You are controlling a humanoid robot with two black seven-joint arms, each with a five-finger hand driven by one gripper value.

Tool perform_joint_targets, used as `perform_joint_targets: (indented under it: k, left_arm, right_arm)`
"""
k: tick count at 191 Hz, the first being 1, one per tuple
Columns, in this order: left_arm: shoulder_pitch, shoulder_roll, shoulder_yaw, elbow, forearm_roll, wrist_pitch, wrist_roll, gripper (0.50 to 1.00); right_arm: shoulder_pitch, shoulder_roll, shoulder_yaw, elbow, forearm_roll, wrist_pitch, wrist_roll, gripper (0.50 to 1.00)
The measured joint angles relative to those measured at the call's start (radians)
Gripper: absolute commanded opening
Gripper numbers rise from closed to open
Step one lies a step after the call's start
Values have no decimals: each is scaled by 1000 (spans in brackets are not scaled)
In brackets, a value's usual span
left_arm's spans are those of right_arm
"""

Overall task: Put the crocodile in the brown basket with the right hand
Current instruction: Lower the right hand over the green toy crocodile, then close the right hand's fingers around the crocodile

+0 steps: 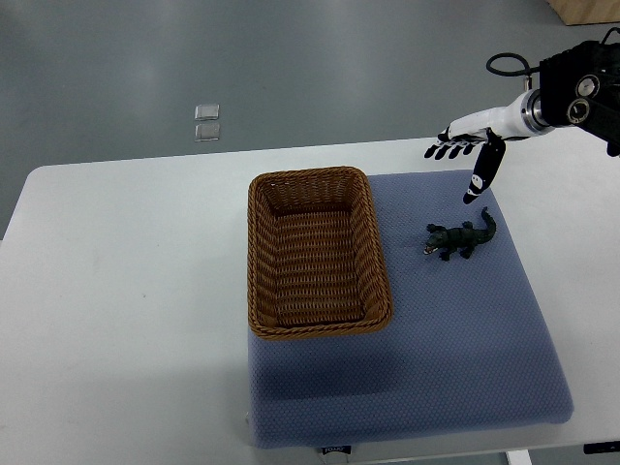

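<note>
A small dark green toy crocodile (461, 236) lies on the blue mat (455, 339), to the right of the brown wicker basket (260, 262). The basket holds nothing. My right hand (467, 155) comes in from the upper right and hovers above and just behind the crocodile, apart from it. Its fingers are spread, with the thumb pointing down toward the toy, and it holds nothing. The left arm does not show.
The mat covers the right part of a white table (126, 291). Two small clear squares (206, 122) lie on the grey floor beyond the table's far edge. A cable loops behind my right wrist (509, 66).
</note>
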State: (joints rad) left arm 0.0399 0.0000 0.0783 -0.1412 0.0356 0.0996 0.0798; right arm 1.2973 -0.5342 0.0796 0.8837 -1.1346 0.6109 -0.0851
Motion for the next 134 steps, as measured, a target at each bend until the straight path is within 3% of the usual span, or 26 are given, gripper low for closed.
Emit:
perform_joint_targets:
  k: [91,134]
  left_arm:
    - [-2,0,0,0,0,-17,1,1000]
    - [-2,0,0,0,0,-17,2,1000]
  right_arm:
    - [-113,0,8,14,-7,-2,-3,926]
    - [-169,19,10,19,-9,-88,3,921]
